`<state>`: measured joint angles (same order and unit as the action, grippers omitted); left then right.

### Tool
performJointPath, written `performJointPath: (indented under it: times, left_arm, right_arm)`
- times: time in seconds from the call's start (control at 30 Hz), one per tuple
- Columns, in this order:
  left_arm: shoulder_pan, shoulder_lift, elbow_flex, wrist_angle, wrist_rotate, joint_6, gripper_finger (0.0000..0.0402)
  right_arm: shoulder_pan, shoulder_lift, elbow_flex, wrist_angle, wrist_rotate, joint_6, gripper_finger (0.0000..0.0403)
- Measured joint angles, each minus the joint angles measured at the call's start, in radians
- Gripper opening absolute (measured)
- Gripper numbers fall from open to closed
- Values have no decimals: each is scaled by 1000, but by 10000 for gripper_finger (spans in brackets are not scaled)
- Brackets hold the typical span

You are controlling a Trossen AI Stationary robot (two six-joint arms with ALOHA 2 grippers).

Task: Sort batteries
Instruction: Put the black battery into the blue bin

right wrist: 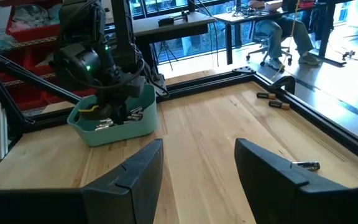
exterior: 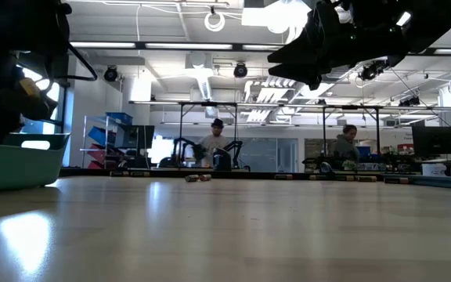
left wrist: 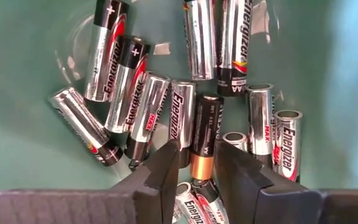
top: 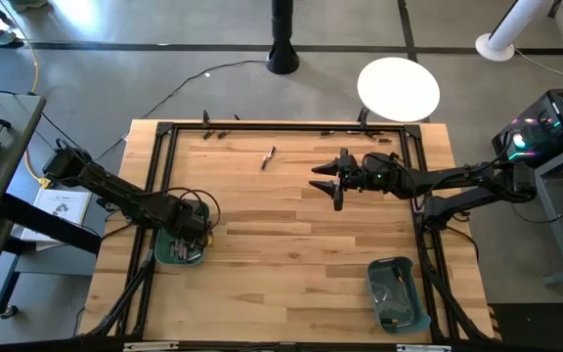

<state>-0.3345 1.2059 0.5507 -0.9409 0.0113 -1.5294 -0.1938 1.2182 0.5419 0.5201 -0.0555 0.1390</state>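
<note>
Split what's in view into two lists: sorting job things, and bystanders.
Job: left gripper down in the left teal bin among batteries; loose battery; right teal bin; right gripper, open, hovering.
Bystanders: white round disc; two people.

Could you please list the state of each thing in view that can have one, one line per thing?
Left gripper: down inside the left teal bin, jaws either side of a copper-and-black battery.
Right gripper: open, empty, held above mid-table.
Silver Energizer batteries: piled loose in that bin.
Right teal bin: holds a few batteries.
Loose battery: lying on the table, unsorted.
</note>
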Motion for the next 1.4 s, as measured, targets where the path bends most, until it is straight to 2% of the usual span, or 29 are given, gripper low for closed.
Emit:
performJointPath:
  times: [0.27, 0.47, 0.73, 1.1, 1.3, 1.4]
  left_arm:
    - [0, -11, 42, -4, 2, 5, 132]
    - [0, -6, 39, 10, -33, 5, 134]
    - [0, -7, -16, 68, -38, -4, 105]
    - [0, 22, -16, 50, -38, 15, 82]
    - [0, 16, -15, 41, -26, 37, 19]
    - [-1, 10, 1, 9, -32, 41, 13]
  right_arm:
    - [0, 0, 0, 0, 0, 2, 193]
    - [0, 0, 0, 0, 0, 2, 193]
    - [0, 0, 0, 0, 0, 2, 193]
    - [0, 0, 0, 0, 0, 2, 193]
    - [0, 0, 0, 0, 0, 2, 193]
    - [0, 0, 0, -8, 0, 2, 193]
